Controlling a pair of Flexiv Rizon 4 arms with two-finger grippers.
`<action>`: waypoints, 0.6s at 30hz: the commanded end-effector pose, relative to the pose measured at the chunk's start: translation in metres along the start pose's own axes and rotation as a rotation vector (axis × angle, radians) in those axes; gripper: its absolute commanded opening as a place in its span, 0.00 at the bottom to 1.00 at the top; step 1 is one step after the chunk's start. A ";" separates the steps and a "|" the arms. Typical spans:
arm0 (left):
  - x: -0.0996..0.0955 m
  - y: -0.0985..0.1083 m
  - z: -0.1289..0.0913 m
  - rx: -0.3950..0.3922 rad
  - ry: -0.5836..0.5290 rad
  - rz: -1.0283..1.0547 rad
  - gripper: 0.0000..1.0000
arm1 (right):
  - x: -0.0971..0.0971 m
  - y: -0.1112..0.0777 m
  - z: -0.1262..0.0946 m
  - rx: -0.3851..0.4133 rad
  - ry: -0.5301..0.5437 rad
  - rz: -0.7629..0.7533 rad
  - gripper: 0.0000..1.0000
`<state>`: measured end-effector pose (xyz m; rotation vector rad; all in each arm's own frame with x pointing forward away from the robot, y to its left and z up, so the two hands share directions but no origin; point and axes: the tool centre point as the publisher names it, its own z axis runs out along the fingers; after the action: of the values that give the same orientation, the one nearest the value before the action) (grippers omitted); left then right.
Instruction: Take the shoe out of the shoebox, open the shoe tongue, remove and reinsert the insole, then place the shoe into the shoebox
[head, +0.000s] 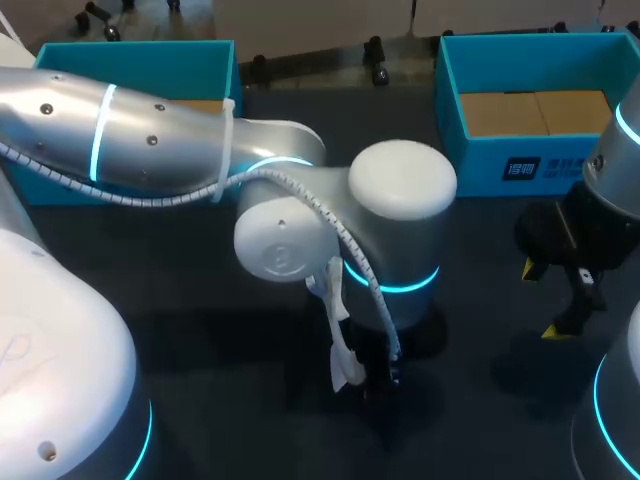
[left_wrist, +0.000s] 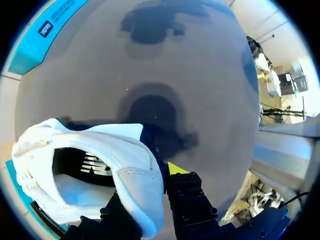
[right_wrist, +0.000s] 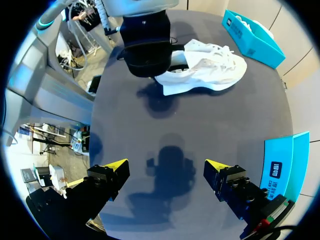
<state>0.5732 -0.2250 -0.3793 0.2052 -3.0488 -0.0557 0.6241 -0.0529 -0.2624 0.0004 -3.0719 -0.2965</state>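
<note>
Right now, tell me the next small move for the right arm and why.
Probably bring the right gripper, open above the table, left to the white shoe to lift its tongue. The left gripper looks shut on the heel collar, steadying it outside the shoebox.

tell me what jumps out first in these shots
The white shoe at the middle of the dark table, its collar pinched between the fingers of the left gripper, draws the eye first. The right gripper hangs open above the table nearby. A teal shoebox stands at the far right corner, a second shoebox at the far left.
</note>
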 end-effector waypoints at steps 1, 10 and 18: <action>-0.016 0.007 -0.029 -0.014 0.012 0.022 0.00 | 0.000 0.000 0.001 0.001 -0.002 0.000 1.00; -0.055 0.025 -0.096 -0.017 0.029 0.084 0.00 | 0.000 0.000 0.001 0.001 -0.002 0.000 1.00; -0.104 0.050 -0.144 -0.005 0.038 0.114 0.00 | 0.000 0.000 0.001 0.001 -0.002 0.000 1.00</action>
<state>0.6635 -0.1936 -0.2830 0.0345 -3.0321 -0.1011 0.6241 -0.0529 -0.2624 0.0004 -3.0719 -0.2965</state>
